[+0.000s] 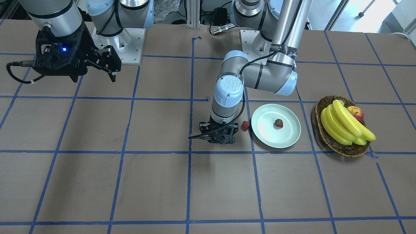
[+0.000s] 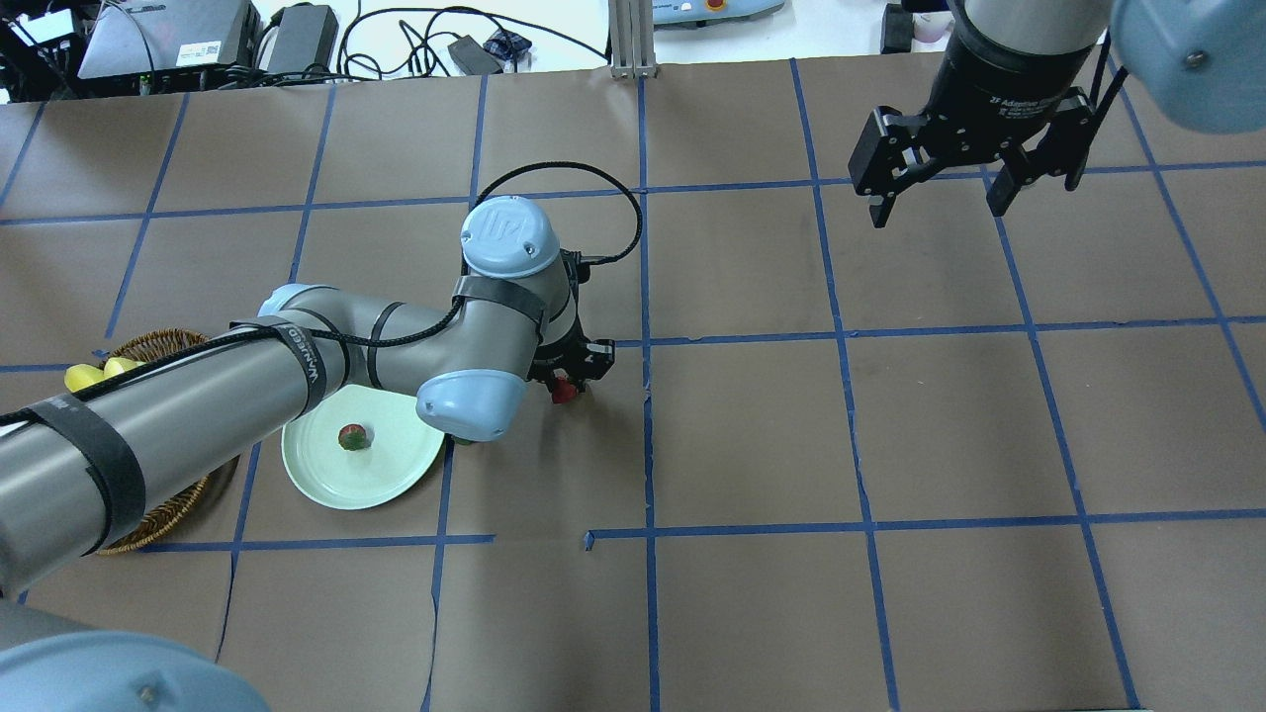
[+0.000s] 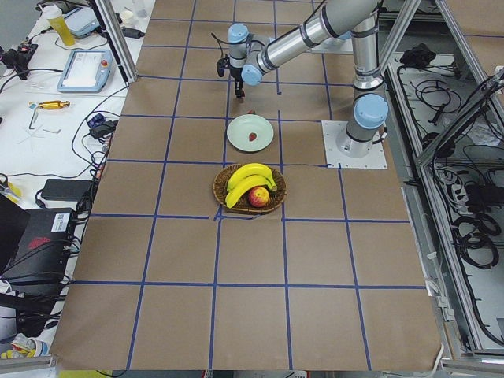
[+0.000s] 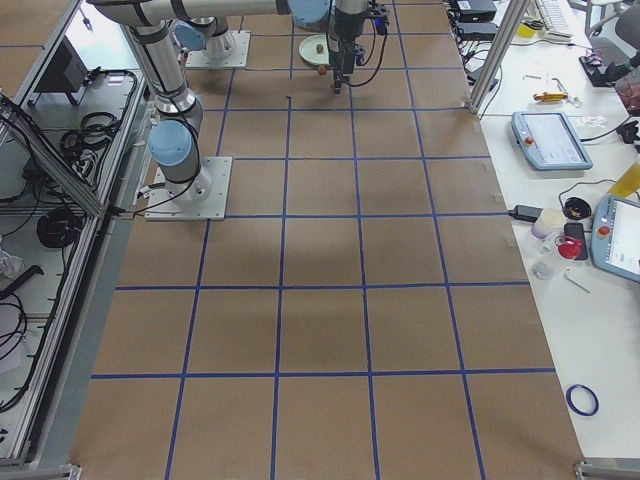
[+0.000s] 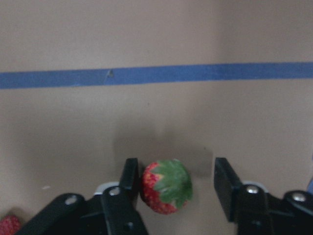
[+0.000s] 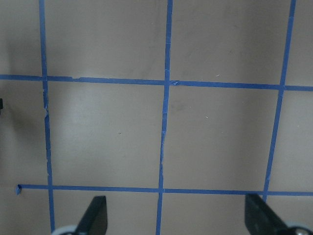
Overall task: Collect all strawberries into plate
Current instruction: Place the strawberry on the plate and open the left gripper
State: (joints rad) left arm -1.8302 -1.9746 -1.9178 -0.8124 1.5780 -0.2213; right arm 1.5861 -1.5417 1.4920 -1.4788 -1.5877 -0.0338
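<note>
Left jaws open around strawberry [image 5: 166, 186], contact on one side.

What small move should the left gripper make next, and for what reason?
Probably shut the left gripper. Its open fingers have a strawberry between them; one finger touches it and the other stands apart, so it is not yet held.
</note>
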